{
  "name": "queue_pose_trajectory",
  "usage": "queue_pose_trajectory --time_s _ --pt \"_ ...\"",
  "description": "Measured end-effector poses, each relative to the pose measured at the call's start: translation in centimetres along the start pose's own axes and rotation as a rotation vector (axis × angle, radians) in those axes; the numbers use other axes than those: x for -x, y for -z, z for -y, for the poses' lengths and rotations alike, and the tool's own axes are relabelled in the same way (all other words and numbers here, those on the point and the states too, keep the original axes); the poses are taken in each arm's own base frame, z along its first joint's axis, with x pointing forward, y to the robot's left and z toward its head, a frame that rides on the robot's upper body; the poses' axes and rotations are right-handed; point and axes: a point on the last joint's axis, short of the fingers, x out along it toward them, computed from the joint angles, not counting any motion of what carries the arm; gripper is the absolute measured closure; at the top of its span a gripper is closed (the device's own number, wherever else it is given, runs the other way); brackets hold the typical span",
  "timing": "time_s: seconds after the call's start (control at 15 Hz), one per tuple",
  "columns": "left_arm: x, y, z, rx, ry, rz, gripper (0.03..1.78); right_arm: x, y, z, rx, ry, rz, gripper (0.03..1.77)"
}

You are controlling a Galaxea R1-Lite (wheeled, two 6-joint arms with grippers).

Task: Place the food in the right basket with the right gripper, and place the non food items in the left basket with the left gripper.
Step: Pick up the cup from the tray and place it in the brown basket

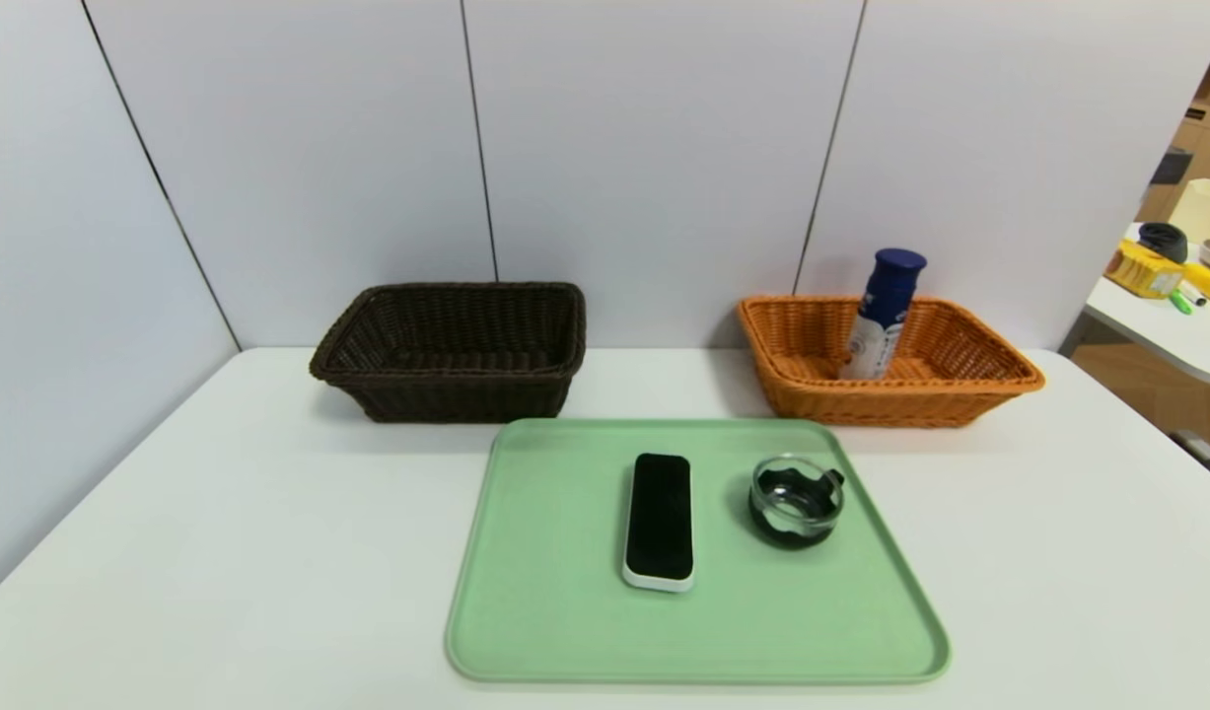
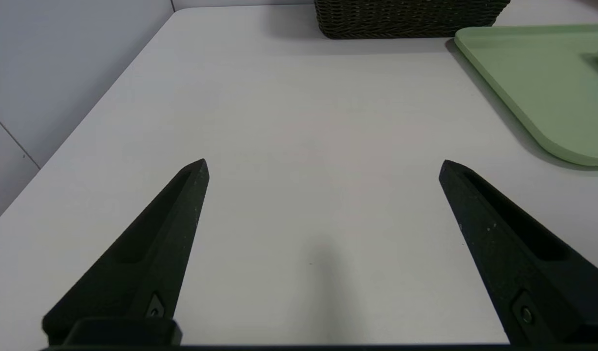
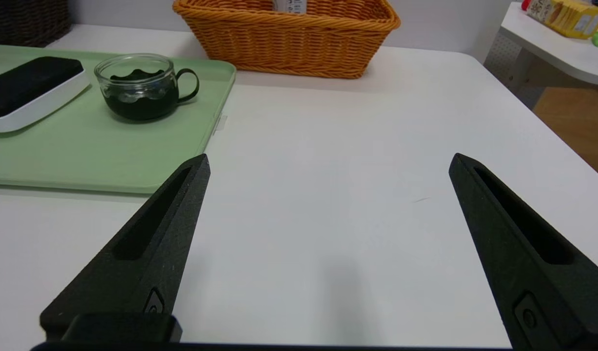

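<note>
Food portion: judged complete. The bottle (image 1: pixel 883 316) is found standing, slightly tilted, inside the orange basket (image 1: pixel 979 380), which sits at the far right of the tabletop (image 1: pixel 220 513) near the wall.

Non-food portion: not yet done. The slab (image 1: pixel 659 521) and the glass dish (image 1: pixel 796 500) are both found lying on the green tray (image 1: pixel 565 611), side by side but apart, the slab toward the tray's middle and the dish to its right. The brown basket (image 1: pixel 452 350) at the far left is seen with nothing in it.

Hands: the left hand (image 2: pixel 323 168) is held above bare tabletop, short of the tray's near left corner, jaws spread wide and nothing held. The right hand (image 3: pixel 328 163) is held above bare tabletop to the right of the tray, likewise spread wide and carrying nothing. Neither hand is seen in the head view.

Clearances: open tabletop is noted between the left hand and the tray, and between the tray and the brown basket's front wall. The tray's raised lip must be cleared on approach. The slab lies flat and low, so little side face is offered for a grip. The dish carries a small handle on its right side. The brown basket is deep-walled; a lift over its rim will be needed. The wall stands close behind both baskets.
</note>
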Motion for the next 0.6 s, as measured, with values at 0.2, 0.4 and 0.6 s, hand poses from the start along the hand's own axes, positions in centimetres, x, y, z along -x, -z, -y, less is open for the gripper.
queue_pose_trajectory --time_s 0.2,0.4,0.6 --pt "0.0 0.0 0.0 0.0 0.0 0.0 0.12 0.08 0.45 -0.04 -0.004 -0.004 -0.031 0.11" --pt "0.0 0.0 0.0 0.0 0.0 0.0 0.12 0.09 0.44 -0.04 -0.003 -0.003 -0.029 0.11" --pt "0.0 0.0 0.0 0.0 0.0 0.0 0.12 0.09 0.43 -0.04 -0.003 -0.004 -0.028 0.11"
